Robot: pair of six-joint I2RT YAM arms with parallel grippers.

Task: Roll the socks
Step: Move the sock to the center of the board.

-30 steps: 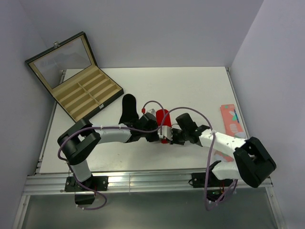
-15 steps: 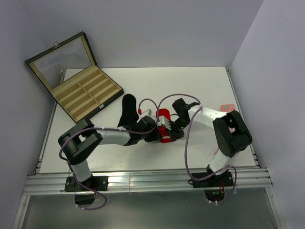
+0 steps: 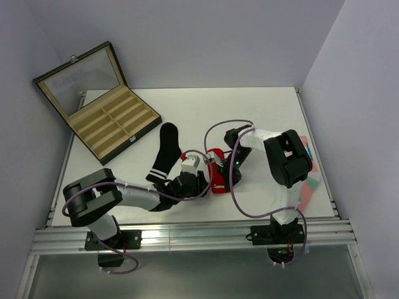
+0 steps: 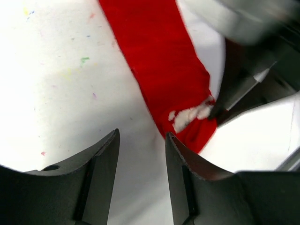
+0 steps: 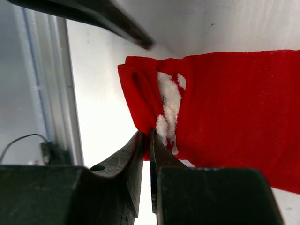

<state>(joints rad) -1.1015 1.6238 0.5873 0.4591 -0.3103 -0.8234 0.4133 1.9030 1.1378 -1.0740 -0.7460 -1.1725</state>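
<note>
— Black outside, tan inside: that hinged case (image 3: 115, 121) at the far left of the desk (image 3: 249, 112). Its lid stands up with a clear pane in it, and the tray is split into long slots. Any writing on it?
— Too small to tell from above. Next to the right lies the black sock (image 3: 166, 151), a soft knit, flat on the desk. It has 2 white stripes round the cuff, and the cuff points towards the arms.
— And the left claw (image 4: 141, 135)?
— Low over the desk, just right of that cuff. Its 2 dark fingers stand partly apart with only bare white desk between them, so it holds nothing. The red sock (image 4: 157, 65) lies just ahead of its tips, not touching them.
— How does the red sock lie?
— Flat near the middle of the desk, a smooth red strip. The end with the fuzzy white pattern (image 5: 169, 101) is bunched into small folds.
— The right claw (image 5: 149, 133)?
— It meets that end from the right. Its jaws are pressed together, pinching the sock's edge right beside the white pattern.
— Anything farther right?
— A salmon-pink sock (image 3: 307, 194) with a green patch, at the desk's right edge. It is partly hidden behind the right arm and well apart from both claws.
</note>
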